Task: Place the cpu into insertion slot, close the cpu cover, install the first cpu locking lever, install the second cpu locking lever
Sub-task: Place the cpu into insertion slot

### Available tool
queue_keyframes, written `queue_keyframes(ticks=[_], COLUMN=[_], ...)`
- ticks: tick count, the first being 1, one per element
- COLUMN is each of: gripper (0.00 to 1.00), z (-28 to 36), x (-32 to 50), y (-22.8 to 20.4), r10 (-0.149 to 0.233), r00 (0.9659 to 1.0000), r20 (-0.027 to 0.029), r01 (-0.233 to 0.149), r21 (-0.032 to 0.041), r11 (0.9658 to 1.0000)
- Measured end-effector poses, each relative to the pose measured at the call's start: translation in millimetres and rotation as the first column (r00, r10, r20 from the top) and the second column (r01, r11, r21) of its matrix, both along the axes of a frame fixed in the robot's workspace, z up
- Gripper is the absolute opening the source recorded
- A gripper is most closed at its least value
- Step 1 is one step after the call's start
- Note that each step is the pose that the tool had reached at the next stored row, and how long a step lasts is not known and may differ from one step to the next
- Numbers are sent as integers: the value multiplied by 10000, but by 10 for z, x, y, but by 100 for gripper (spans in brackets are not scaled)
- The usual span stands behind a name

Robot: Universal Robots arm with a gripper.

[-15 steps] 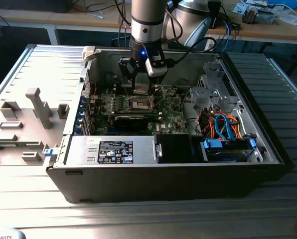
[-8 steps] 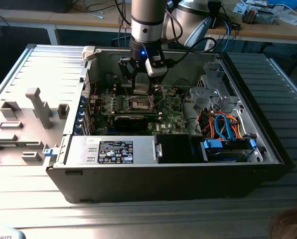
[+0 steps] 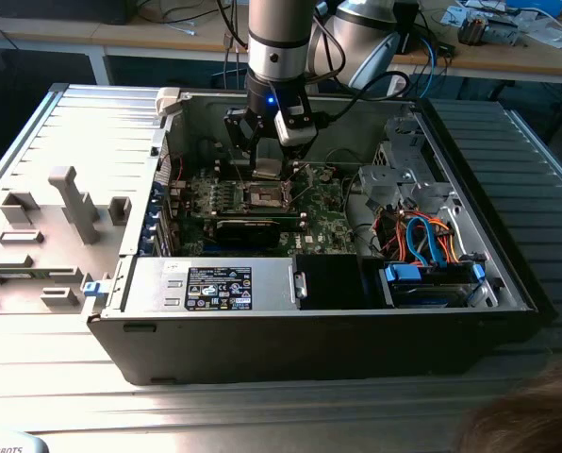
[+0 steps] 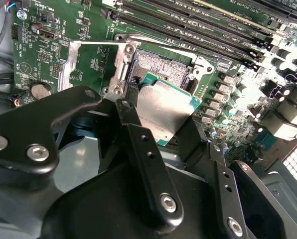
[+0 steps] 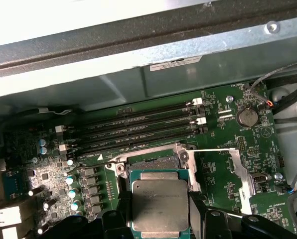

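Second wrist view: claw [image 4: 157, 122] gripping the cpu [image 4: 163, 102] by its edges, poised partly over the open insertion slot [image 4: 161, 62], cpu cover [image 4: 65, 64] flipped aside; a skewed or off-register descent could bend socket contacts or leave the chip riding the rim.

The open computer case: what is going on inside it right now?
A robot arm's pincer grips the cpu by its edges and holds it close by the insertion slot in the green board. It is not seated yet. The cpu cover lies swung open beside the slot.
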State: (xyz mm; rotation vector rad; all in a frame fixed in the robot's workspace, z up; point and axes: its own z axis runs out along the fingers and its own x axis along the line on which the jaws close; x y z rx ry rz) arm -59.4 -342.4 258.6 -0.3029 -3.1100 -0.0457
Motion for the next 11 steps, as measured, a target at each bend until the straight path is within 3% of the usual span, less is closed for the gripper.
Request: queue_keyframes(ticks=[11], gripper=[55], z=[-6], x=[0], y=[0], r10=[-118], r00=[9999], r20=[1], r01=[118], r21=[0], r11=[9999])
